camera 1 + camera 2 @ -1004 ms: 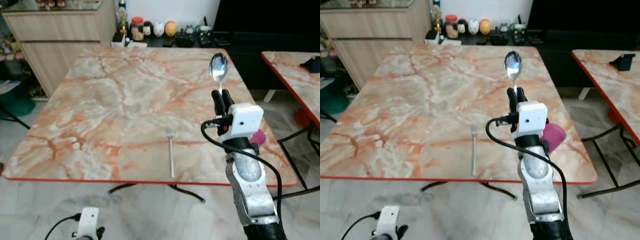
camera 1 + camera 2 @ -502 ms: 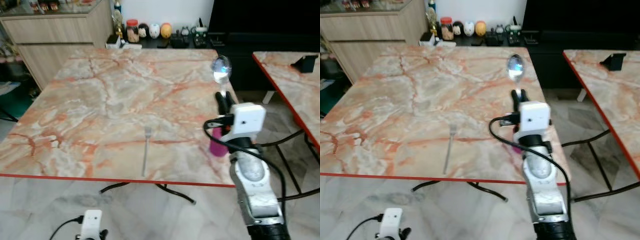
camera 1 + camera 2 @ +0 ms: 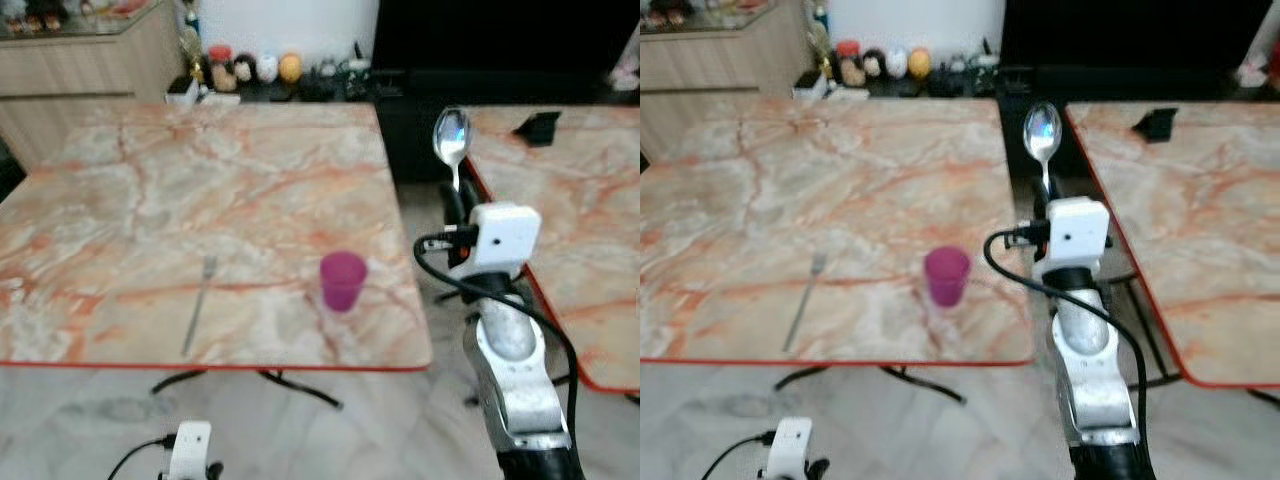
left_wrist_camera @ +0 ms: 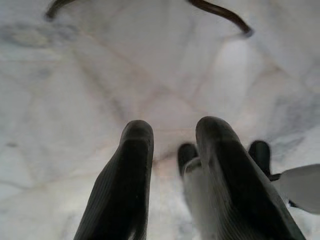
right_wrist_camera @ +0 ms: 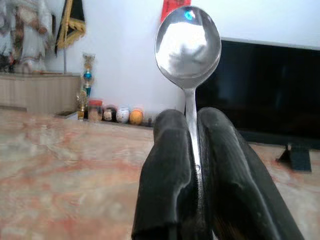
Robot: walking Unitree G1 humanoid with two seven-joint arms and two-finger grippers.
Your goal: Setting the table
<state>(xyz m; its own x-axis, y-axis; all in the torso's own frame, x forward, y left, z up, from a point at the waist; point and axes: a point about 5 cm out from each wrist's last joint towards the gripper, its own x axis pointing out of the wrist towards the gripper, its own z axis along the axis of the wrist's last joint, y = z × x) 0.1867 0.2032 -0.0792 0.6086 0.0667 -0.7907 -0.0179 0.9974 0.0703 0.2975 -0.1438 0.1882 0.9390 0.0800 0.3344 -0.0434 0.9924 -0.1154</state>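
My right gripper (image 3: 456, 196) is shut on the handle of a silver spoon (image 3: 451, 135), which stands upright with its bowl up. The gripper hovers over the gap between two marble tables, just right of the near table (image 3: 200, 170). In the right wrist view the spoon (image 5: 188, 42) rises from between the closed fingers (image 5: 167, 165). A purple cup (image 3: 342, 280) stands near the near table's front right corner. A fork (image 3: 197, 308) lies left of the cup, close to the front edge. My left gripper (image 4: 172, 135) hangs open, low over the floor.
A second marble table (image 3: 590, 210) stands to the right, with a small black object (image 3: 540, 125) on its far end. Jars and ornaments (image 3: 245, 70) line a low dark shelf behind. A wooden cabinet (image 3: 70, 70) is at the back left. Black table legs (image 3: 290, 385) cross the floor.
The whole view has swung to the right, so the tables have shifted left in the picture. The purple cup is now uncovered beside my right arm. The spoon stays gripped upright.
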